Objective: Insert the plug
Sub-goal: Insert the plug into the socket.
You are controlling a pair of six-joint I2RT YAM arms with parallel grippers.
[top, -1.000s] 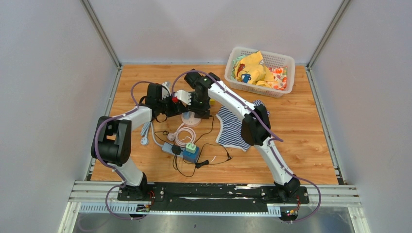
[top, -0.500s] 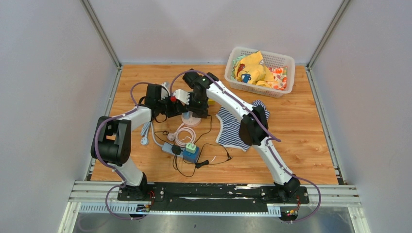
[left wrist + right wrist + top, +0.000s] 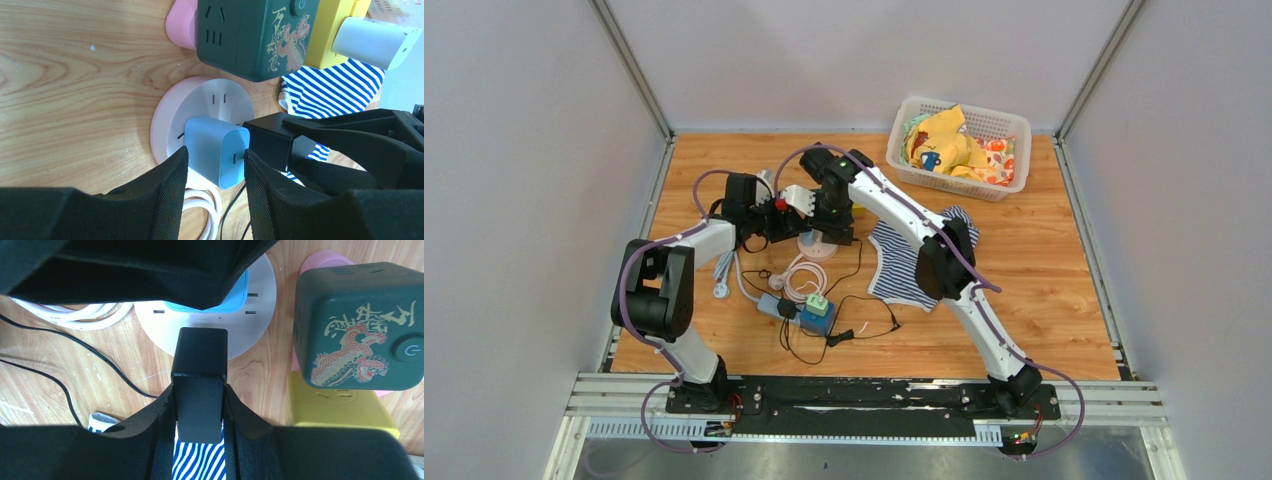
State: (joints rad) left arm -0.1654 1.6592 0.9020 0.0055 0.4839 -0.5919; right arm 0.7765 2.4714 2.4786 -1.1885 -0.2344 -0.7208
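Step in hand: lining up for insertion. Right hand [image 3: 199, 407] is clamping the black plug [image 3: 199, 355], which is hanging at the rim of the round socket [image 3: 250, 335], not yet seated. Left hand [image 3: 215, 156] is closing around the blue charger [image 3: 215, 150] sitting in that socket (probably to steady it). Next move, I judge, is calling for squaring the prongs, hidden here, over a free slot pair and pressing straight in. Wooden surface [image 3: 1044, 260] is carrying cables [image 3: 802, 278], a striped cloth [image 3: 894, 265] and a basket [image 3: 1014, 125] of laundry. Plain grey walls are enclosing it.
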